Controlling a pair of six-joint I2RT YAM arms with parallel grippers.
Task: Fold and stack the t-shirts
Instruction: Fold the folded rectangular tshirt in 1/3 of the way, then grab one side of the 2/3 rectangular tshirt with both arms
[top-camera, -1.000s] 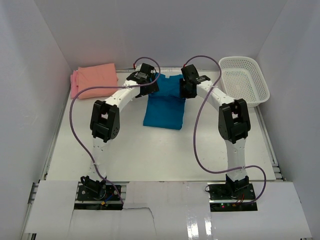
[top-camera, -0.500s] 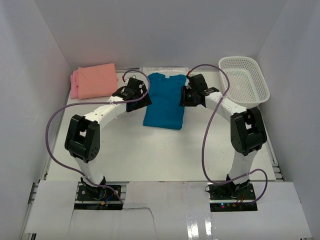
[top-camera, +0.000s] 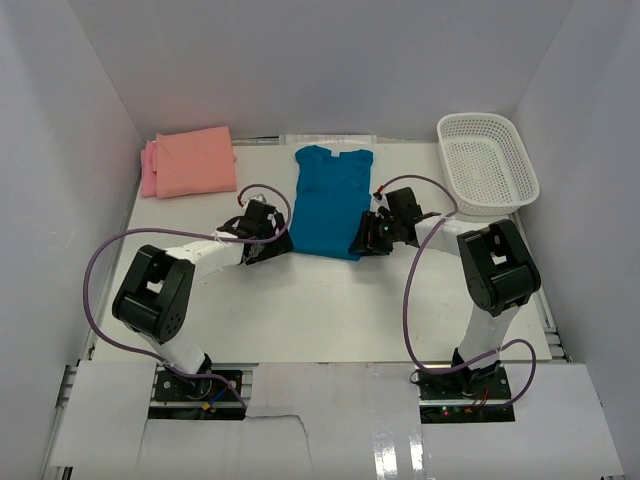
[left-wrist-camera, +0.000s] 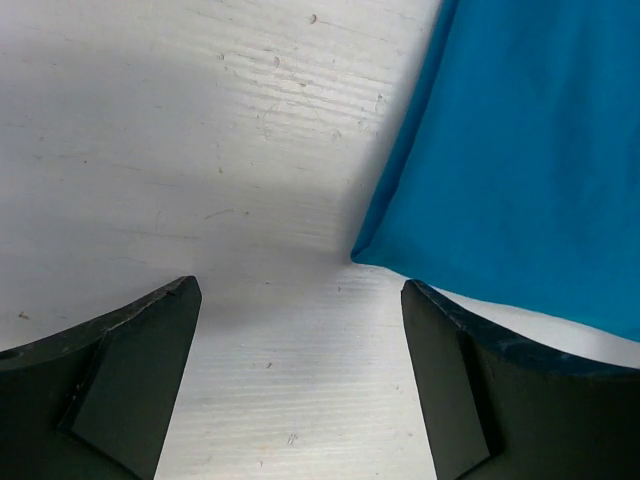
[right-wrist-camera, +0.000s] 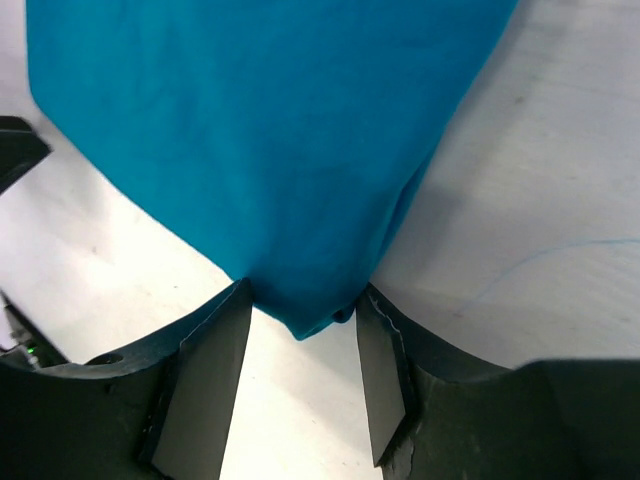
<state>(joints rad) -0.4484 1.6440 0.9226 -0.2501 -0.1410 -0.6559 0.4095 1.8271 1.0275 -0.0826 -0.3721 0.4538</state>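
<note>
Both arms have swept back from collar to hem! Left gripper (left-wrist-camera: 300, 300) gapes wide, empty, at the teal t-shirt's (top-camera: 330, 200) near corner mid-table; right gripper (right-wrist-camera: 300, 300), half-parted, straddles the other. Gripping? Can't tell. Next, likely: pinch both corners, fold hem toward collar.

A white, faintly grained and scuffed tabletop (top-camera: 300, 310) fills the booth. 3 plain pale grey panels enclose it: the left wall (top-camera: 60, 150), the far wall (top-camera: 320, 60) and the right wall (top-camera: 595, 150). A white plastic mesh basket (top-camera: 485, 165) sits at the far right. A glossy white board (top-camera: 350, 420) covers the near edge. The light is soft and even.
</note>
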